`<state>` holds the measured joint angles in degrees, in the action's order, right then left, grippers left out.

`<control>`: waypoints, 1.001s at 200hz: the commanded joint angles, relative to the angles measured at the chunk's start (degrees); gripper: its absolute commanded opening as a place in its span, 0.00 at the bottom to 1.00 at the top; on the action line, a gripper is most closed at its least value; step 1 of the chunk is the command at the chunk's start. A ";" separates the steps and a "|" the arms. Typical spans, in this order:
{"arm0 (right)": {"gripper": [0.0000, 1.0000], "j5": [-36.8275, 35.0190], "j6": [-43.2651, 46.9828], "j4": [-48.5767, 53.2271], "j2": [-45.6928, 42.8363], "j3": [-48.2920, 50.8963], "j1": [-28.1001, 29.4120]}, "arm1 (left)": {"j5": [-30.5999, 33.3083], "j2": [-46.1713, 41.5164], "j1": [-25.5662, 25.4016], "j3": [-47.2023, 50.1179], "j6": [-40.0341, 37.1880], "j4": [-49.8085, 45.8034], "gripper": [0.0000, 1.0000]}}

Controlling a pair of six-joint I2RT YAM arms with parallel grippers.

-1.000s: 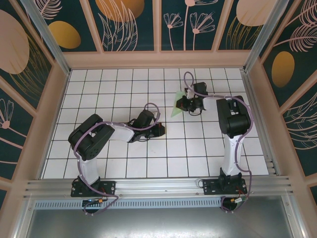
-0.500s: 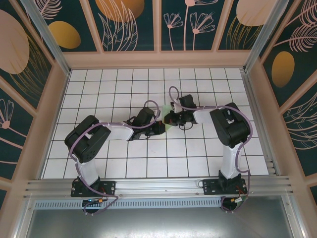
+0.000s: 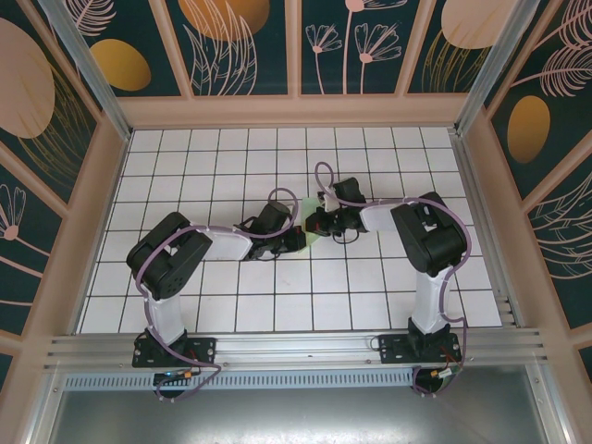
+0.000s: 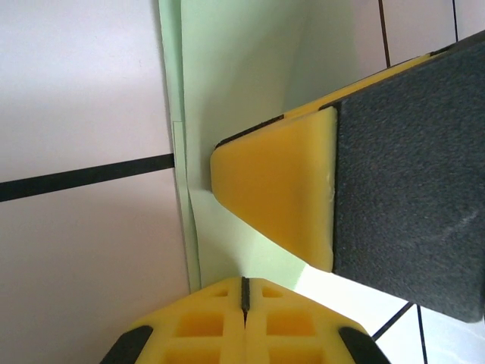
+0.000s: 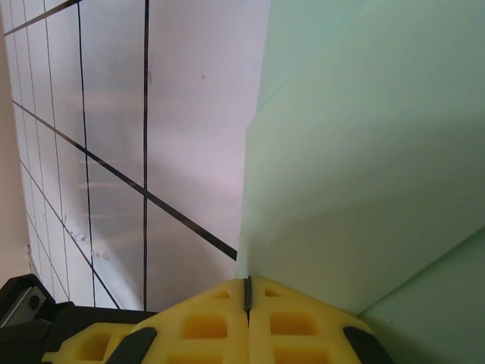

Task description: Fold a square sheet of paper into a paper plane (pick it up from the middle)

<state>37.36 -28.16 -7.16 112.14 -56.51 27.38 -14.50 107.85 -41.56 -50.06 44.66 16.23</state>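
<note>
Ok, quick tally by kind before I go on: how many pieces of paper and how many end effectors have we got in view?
green paper: 1
end effectors: 2 (left end effector, right end effector)
Total: 3

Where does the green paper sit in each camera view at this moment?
Top external: green paper, frame centre.
Left wrist: green paper, upper middle, running downward.
Right wrist: green paper, right half.
Shared landmark: black grid lines beside it.
</note>
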 commanded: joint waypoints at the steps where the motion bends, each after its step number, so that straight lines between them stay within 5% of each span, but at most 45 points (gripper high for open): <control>1: 0.00 -0.55 3.00 2.06 0.50 -0.93 -1.23 | 1.78 2.63 0.17 0.98 -1.42 -7.86 0.00; 114: 0.00 -2.13 7.16 7.00 11.10 -17.01 -14.87 | -2.16 2.41 0.17 5.05 -0.18 -8.20 0.00; 162: 0.10 -4.81 2.43 8.32 3.79 -15.69 -14.92 | -2.98 -0.92 0.29 -0.16 -1.97 -5.86 0.00; 200: 0.33 -8.63 -5.81 4.66 -7.84 -3.94 -12.64 | 2.47 -5.82 0.84 -7.35 -3.79 -6.12 0.43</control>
<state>31.75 -27.97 -0.03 112.75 -66.43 12.88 -15.79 107.04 -41.23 -52.84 42.68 12.78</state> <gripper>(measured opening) 0.278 0.310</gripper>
